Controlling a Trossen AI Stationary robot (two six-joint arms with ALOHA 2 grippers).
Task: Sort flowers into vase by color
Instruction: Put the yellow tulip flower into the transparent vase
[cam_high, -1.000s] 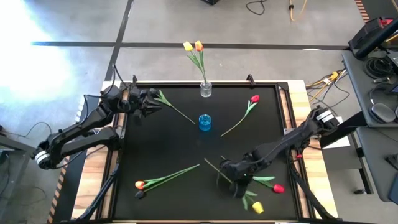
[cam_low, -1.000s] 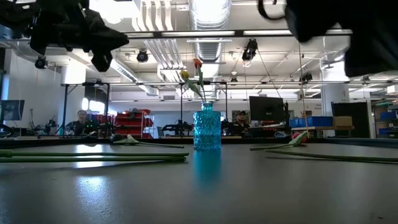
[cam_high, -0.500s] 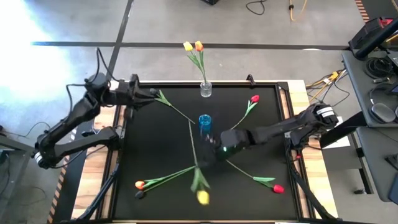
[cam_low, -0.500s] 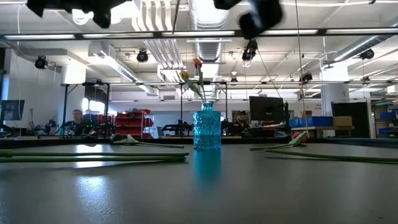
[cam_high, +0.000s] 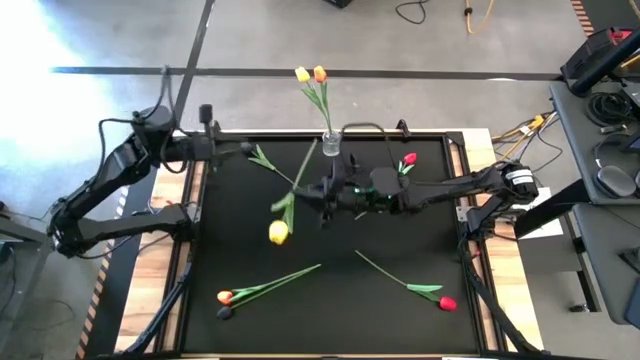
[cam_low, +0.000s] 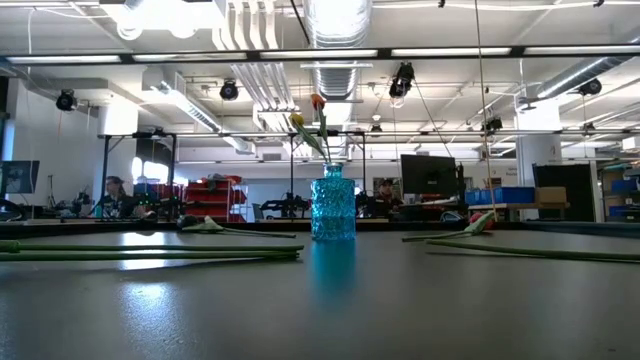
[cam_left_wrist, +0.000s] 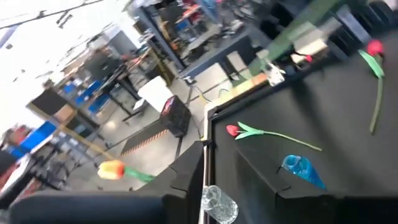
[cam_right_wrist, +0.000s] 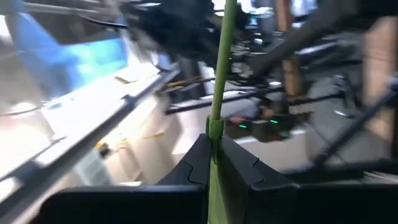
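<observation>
Over the black table (cam_high: 250, 240), the high and right wrist views show right jaws pinching the yellow tulip's stem (cam_right_wrist: 219, 93).

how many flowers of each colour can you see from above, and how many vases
yellow flowers: 2, one in the clear vase, one held by the right gripper
orange flowers: 2
red flowers: 2
dark flowers: 2
vases: 2, clear vase and a blue vase in the low view
total: 8 flowers, 2 vases

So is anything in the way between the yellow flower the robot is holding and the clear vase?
Nothing visible blocks it. The right gripper holds the yellow flower by its stem, raised over bare table; the clear vase stands just beyond, already holding two flowers.
</observation>
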